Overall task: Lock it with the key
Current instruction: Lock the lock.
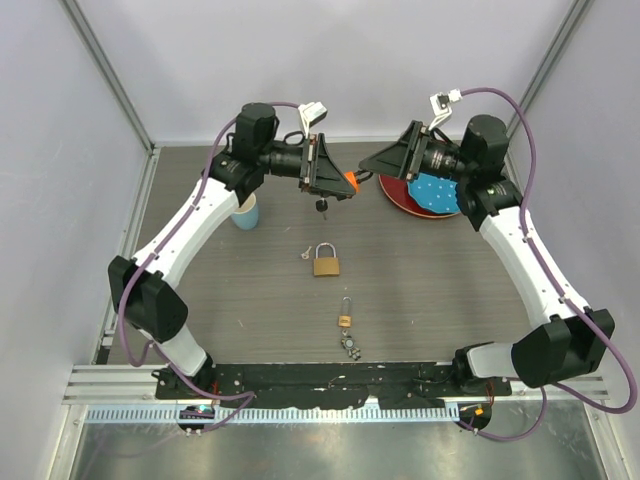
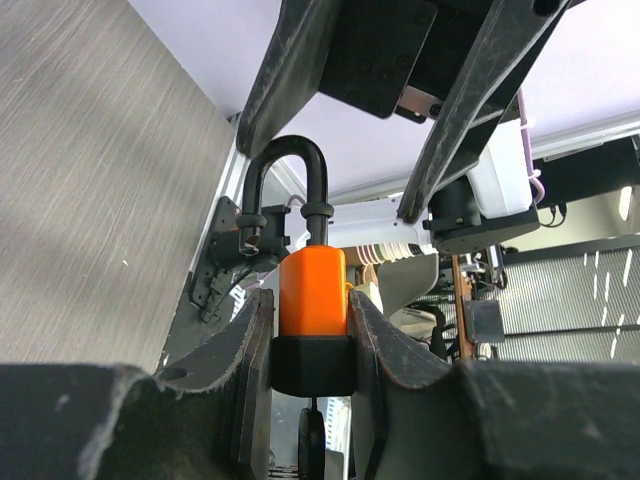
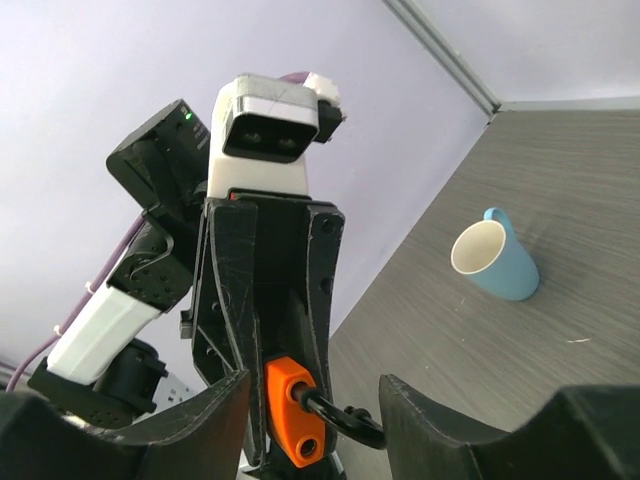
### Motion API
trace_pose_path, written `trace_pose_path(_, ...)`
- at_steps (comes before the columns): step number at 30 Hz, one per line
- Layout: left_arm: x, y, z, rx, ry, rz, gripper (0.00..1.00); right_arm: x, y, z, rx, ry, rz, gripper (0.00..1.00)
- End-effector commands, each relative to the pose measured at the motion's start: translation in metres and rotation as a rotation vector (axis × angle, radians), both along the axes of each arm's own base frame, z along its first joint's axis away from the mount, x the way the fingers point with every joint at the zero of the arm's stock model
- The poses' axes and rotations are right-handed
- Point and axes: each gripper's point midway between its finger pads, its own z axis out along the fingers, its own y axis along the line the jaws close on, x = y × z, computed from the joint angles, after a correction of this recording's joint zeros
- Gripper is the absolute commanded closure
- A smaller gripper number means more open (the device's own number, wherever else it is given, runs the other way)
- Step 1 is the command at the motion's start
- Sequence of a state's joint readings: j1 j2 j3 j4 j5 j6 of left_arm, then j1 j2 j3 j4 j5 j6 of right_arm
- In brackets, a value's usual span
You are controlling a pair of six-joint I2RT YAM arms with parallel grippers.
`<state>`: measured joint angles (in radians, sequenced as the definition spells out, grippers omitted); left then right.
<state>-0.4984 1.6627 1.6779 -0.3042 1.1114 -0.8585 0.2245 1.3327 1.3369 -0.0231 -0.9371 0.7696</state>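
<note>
My left gripper (image 1: 343,183) is shut on a small orange padlock (image 2: 312,290) and holds it in the air over the far middle of the table. The lock's black shackle (image 2: 292,165) stands open, with one leg out of the body. A black key head (image 1: 321,205) hangs under the lock and also shows in the left wrist view (image 2: 312,440). My right gripper (image 1: 370,166) is open and faces the left one at close range. In the right wrist view the orange lock (image 3: 290,410) and its shackle sit between the right gripper's (image 3: 315,415) fingers, untouched.
A big brass padlock (image 1: 325,262) lies mid-table with a small silver key (image 1: 304,253) beside it. A tiny brass padlock (image 1: 344,320) with a silver keychain (image 1: 351,345) lies nearer. A blue cup (image 1: 245,212) stands at the left. A red plate (image 1: 398,196) holds a blue cloth (image 1: 437,190).
</note>
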Motion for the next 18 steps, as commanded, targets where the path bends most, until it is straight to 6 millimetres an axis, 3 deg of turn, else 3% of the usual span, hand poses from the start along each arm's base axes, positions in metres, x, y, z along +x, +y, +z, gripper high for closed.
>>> trace_pose_path(1, -0.017, 0.003, 0.035, -0.080, -0.105, -0.033, 1.00, -0.027, 0.006, 0.022, 0.020, -0.097, 0.067, 0.43)
trace_pose_path(4, -0.017, 0.004, 0.036, -0.082, -0.111, -0.027, 1.00, -0.032, 0.006, 0.020, 0.019, -0.090, 0.075, 0.51)
trace_pose_path(7, -0.016, 0.003, 0.036, -0.083, -0.116, -0.018, 1.00, -0.035, 0.005, 0.016, 0.018, -0.079, 0.075, 0.66)
trace_pose_path(10, -0.013, 0.003, 0.036, -0.083, -0.117, -0.005, 1.00, -0.039, 0.004, 0.013, 0.015, -0.076, 0.078, 0.71)
trace_pose_path(12, -0.012, 0.003, 0.037, -0.084, -0.114, 0.005, 1.00, -0.038, 0.004, 0.010, 0.013, -0.066, 0.070, 0.89)
trace_pose_path(14, -0.009, 0.002, 0.040, -0.094, -0.124, 0.022, 1.00, -0.039, 0.003, 0.008, 0.013, -0.064, 0.056, 0.98)
trace_pose_path(18, 0.000, 0.000, 0.045, -0.130, -0.120, 0.075, 1.00, -0.039, -0.002, 0.004, 0.013, -0.059, 0.001, 0.99)
